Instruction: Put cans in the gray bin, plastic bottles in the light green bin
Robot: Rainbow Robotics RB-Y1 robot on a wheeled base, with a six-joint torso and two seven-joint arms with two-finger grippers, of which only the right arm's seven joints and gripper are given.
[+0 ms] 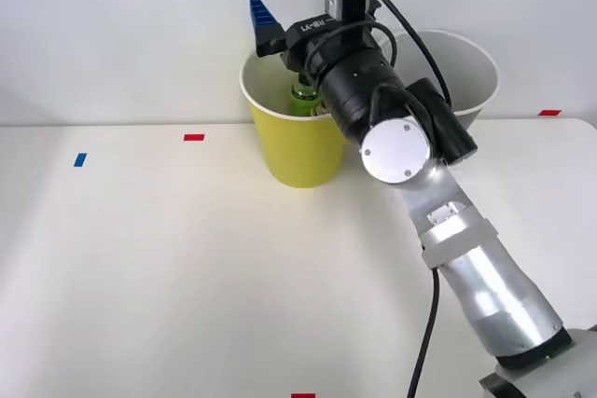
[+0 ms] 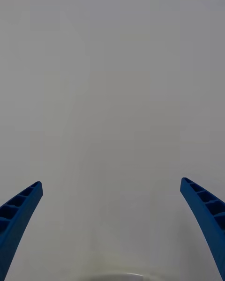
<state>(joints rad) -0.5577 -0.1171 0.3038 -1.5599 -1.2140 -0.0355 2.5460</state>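
Right tool point(image 1: 297, 8) gapes wide and empty above the light green bin point(image 1: 294, 151), where a green bottle point(image 1: 303, 98) lies; gray bin point(image 1: 466, 72) at its 3 o'clock.

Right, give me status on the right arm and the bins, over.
Right gripper open, empty, above the light green bin. Green plastic bottle inside that bin. Gray bin behind the arm, contents hidden. Nothing blocking.

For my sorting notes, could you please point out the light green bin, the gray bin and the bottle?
light green bin point(image 1: 297, 151): front view, outer wall.
gray bin point(image 1: 466, 62): front view, pale inside wall.
green bottle point(image 1: 303, 100): front view, body inside the light green bin.
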